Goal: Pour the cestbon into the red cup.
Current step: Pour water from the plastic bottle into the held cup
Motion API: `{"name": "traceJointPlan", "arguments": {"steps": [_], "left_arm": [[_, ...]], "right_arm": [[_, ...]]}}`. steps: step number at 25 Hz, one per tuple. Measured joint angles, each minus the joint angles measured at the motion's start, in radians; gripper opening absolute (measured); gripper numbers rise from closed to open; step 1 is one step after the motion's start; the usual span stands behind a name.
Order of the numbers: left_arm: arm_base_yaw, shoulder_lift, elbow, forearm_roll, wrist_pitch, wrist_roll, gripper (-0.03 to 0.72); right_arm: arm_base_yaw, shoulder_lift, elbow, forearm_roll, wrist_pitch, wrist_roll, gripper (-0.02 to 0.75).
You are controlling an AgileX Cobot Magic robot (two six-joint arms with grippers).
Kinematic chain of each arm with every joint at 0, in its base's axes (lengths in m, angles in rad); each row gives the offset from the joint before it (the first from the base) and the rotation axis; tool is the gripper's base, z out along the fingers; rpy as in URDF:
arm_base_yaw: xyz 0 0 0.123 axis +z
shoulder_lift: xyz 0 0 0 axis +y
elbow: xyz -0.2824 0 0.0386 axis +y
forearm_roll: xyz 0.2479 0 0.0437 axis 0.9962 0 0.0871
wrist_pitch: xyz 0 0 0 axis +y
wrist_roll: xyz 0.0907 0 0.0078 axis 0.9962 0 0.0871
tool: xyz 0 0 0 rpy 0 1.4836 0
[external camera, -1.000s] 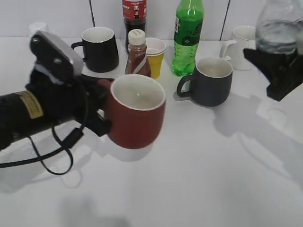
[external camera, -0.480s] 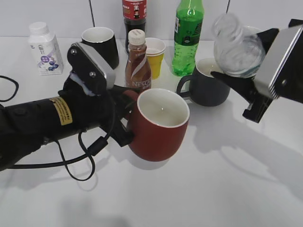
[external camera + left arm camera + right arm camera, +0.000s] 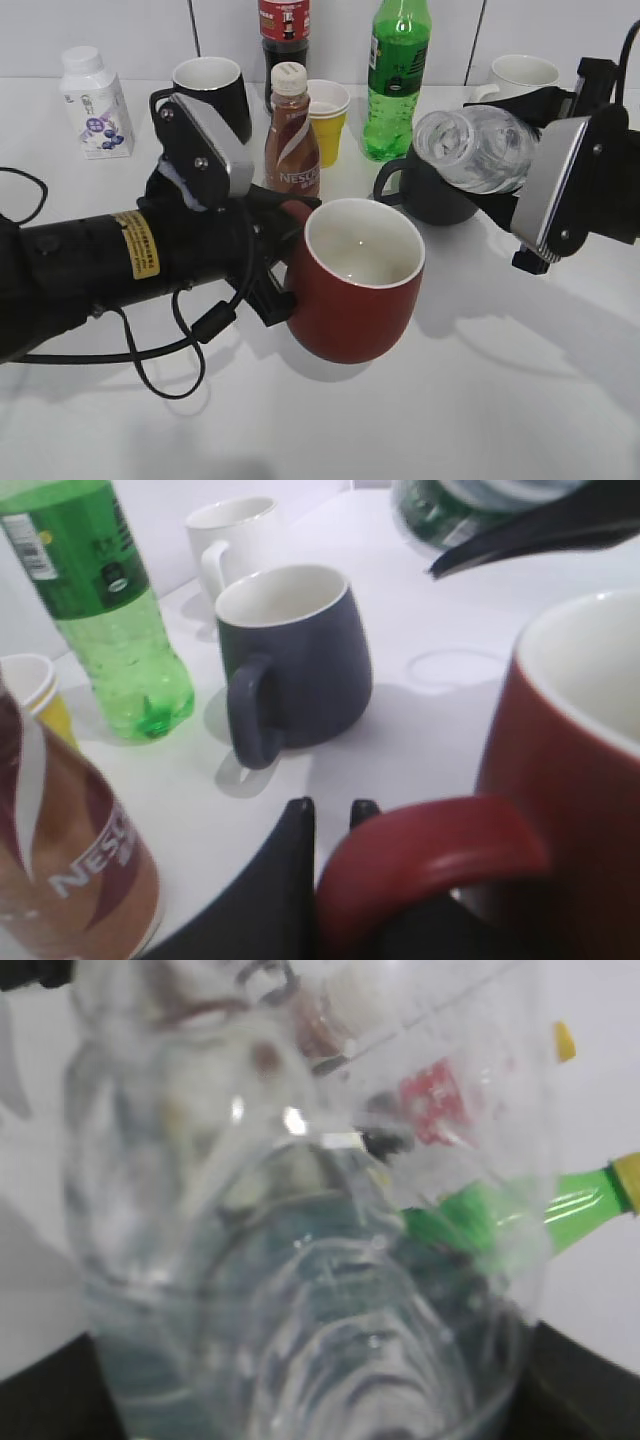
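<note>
My left gripper (image 3: 285,285) is shut on the loop handle (image 3: 430,855) of the red cup (image 3: 355,285) and holds it in the air over the middle of the table. The cup's white inside faces up. My right gripper (image 3: 520,195) is shut on the cestbon (image 3: 470,150), a clear ribbed bottle, tipped on its side with its open mouth pointing left toward the cup, above and to the right of the rim. The bottle fills the right wrist view (image 3: 300,1260); part of it shows at the top of the left wrist view (image 3: 440,510).
A dark grey mug (image 3: 425,195) stands behind the bottle. At the back stand a green soda bottle (image 3: 397,80), a Nescafe bottle (image 3: 291,130), a yellow paper cup (image 3: 327,120), a black mug (image 3: 215,95), a white mug (image 3: 520,75), a cola bottle (image 3: 284,30) and a small milk bottle (image 3: 92,100).
The left arm carried the red cup to the right and toward the front. The right arm brought the bottle down and left and tipped it from upright onto its side.
</note>
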Motion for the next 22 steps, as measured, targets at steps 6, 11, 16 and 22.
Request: {"name": "traceJointPlan", "arguments": {"steps": [6, 11, 16, 22], "left_arm": [[0.000, 0.000, -0.022, 0.062, 0.005, -0.023, 0.069], [0.000, 0.000, -0.053, 0.070, 0.016, -0.029, 0.069], [0.000, 0.010, -0.102, 0.105, 0.092, -0.043, 0.069], [0.000, 0.017, -0.111, 0.127, 0.100, -0.046, 0.069]], "right_arm": [[0.000, 0.000, 0.000, 0.009, -0.012, -0.092, 0.474], [0.000, 0.000, -0.003, 0.016, -0.018, -0.145, 0.474], [0.000, 0.000, -0.008, 0.033, -0.022, -0.206, 0.474], [0.000, 0.004, -0.045, 0.044, -0.035, -0.251, 0.474]]}}
